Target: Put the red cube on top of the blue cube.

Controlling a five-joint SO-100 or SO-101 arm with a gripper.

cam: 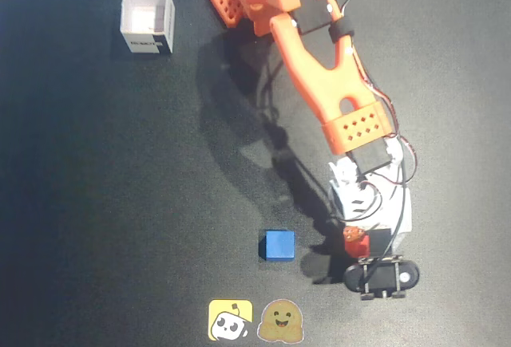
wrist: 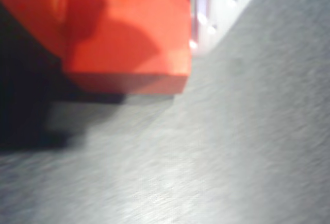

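Dark matte tabletop (cam: pixel 96 203) fills the overhead view. Your gripper (cam: pixel 363 239) appears closed around the red cube (cam: pixel 356 242); in the wrist view that cube (wrist: pixel 129 33) sits low over the table, with a white finger (wrist: pixel 216 7) tight against its side. The blue cube (cam: pixel 278 246) lies nearby at 9 o'clock from it, clear of contact. Raise the load above the blue cube's top face before traversing, then align edges and lower squarely. Count: one red cube, one blue cube, one white box (cam: pixel 147 18) at 11 o'clock, two stickers (cam: pixel 231 320).
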